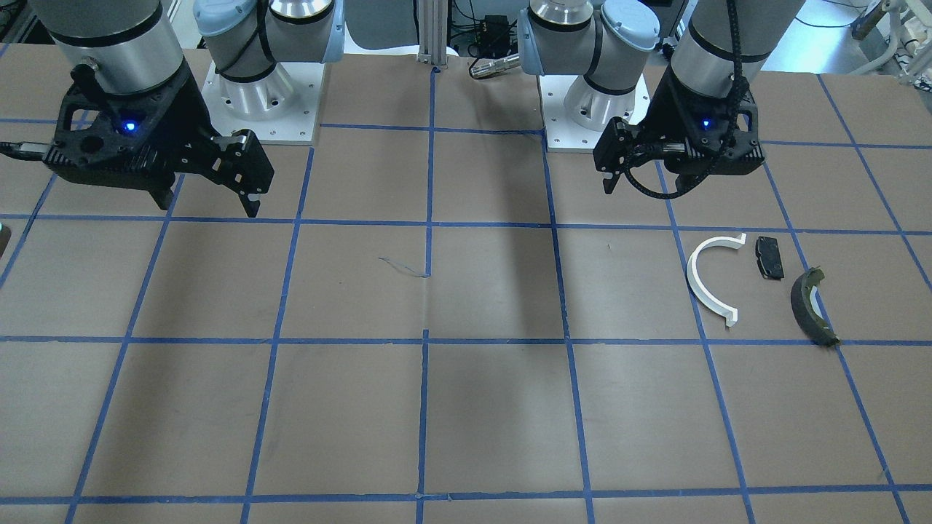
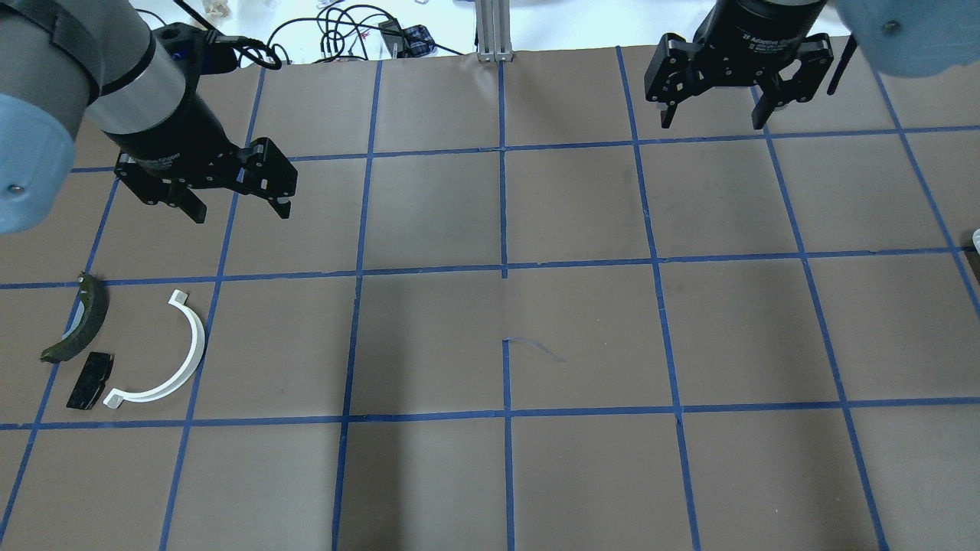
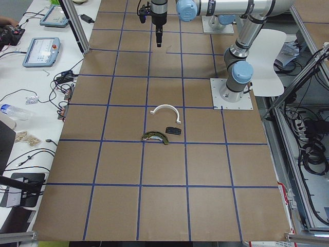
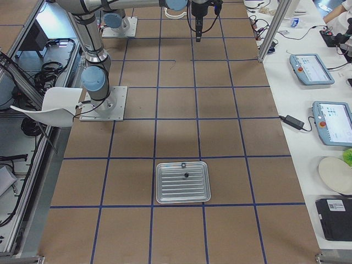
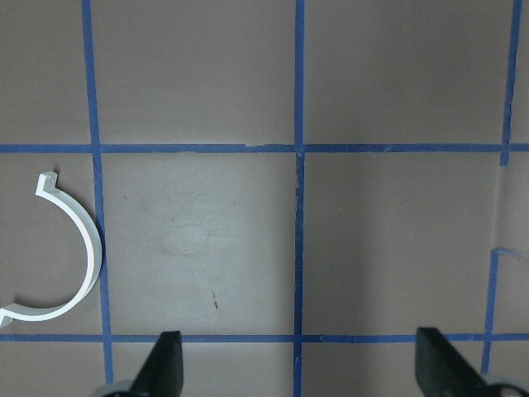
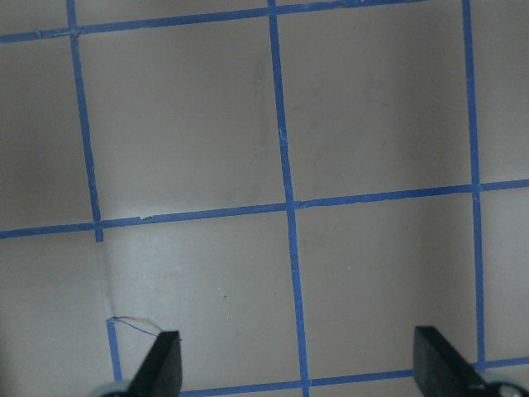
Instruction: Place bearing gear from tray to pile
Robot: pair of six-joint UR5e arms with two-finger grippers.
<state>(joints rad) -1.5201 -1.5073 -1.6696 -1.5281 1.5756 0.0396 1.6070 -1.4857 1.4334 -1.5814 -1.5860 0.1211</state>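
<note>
Nearest you, the tray [image 4: 170, 190] sits by the table's right end with the small dark bearing gear [image 4: 186, 175] loose on it, well apart from the pile [image 2: 90, 379] near the left end. It is likely light, stiff and slick, so pinch across its rim; the left gripper [image 2: 242, 214] and right gripper [image 2: 713, 122] both hang spread apart, empty
</note>
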